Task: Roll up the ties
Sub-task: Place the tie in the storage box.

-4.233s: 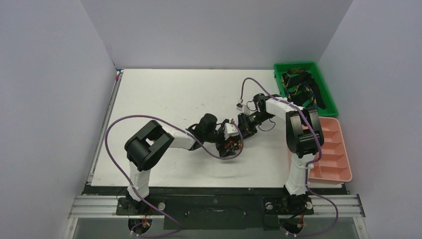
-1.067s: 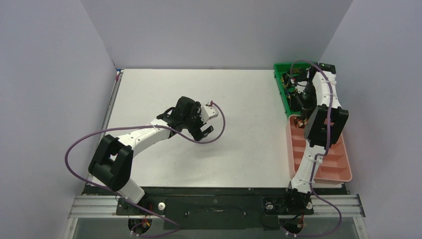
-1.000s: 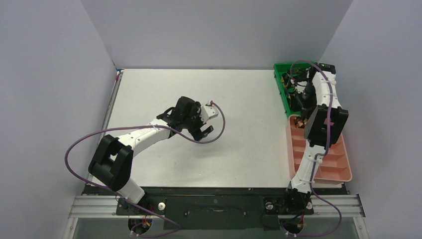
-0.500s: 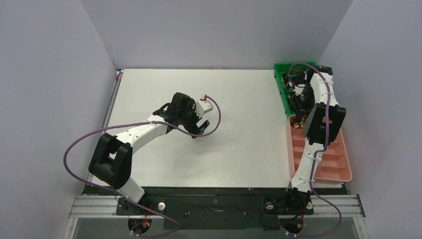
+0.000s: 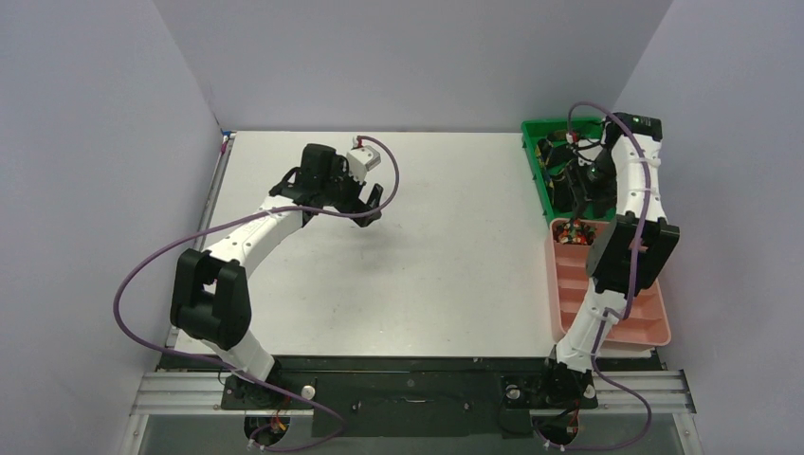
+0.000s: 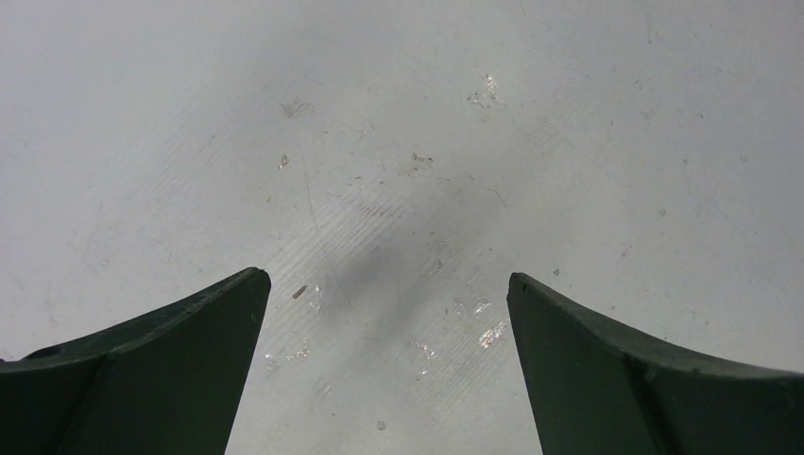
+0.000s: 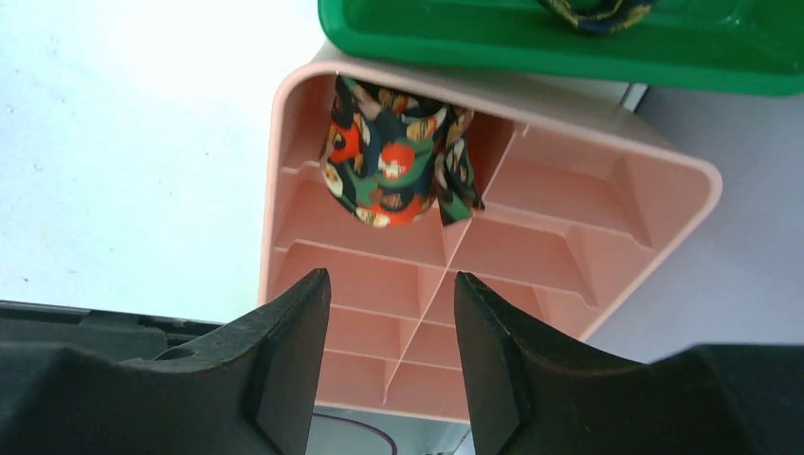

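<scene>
Loose rolled tie in pink tray
Your right gripper and left gripper gape empty; pass low and you may snag its flap, unrolling it.

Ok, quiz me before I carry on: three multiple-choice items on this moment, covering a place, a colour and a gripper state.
1. Where is the rolled floral tie?
A) draped over an arm
B) in the pink tray, corner compartment beside the bin
C) clamped in a gripper
2. What colour is the bin holding the loose ties?
A) blue
B) green
C) grey
3. How is the left gripper?
A) shut on a tie
B) shut, empty
C) open, empty

Answers:
1 B: the right wrist view shows it in that compartment.
2 B: its wall is green in both views.
3 C: its fingers are spread, with only bare table between them.
</scene>
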Available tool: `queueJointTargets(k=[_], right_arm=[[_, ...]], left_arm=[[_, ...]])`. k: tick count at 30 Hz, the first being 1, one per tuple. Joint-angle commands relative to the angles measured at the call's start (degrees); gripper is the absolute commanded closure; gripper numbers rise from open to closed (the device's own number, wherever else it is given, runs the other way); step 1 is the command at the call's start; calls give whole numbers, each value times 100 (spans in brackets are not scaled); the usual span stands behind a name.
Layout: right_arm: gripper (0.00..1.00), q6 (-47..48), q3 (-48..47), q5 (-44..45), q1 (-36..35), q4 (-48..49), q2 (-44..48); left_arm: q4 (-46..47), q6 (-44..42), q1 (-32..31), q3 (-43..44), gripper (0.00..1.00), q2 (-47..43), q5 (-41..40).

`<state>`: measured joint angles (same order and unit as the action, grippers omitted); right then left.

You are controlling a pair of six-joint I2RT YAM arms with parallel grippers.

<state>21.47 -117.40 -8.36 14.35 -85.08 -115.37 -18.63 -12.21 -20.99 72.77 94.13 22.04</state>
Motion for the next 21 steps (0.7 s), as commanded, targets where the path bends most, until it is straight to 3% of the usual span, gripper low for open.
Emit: queueJointTargets(k=[1, 14, 21], right_arm=[[53, 110, 455, -204, 68, 204, 414], [60, 129, 189, -46, 122, 459, -644], [73, 128, -23, 25, 172, 517, -1142]], left_arm=[[-76, 111, 33, 212, 3, 72, 213], [-158, -17, 42, 29, 3, -18, -130], [-369, -65, 88, 123, 3, -23, -227]])
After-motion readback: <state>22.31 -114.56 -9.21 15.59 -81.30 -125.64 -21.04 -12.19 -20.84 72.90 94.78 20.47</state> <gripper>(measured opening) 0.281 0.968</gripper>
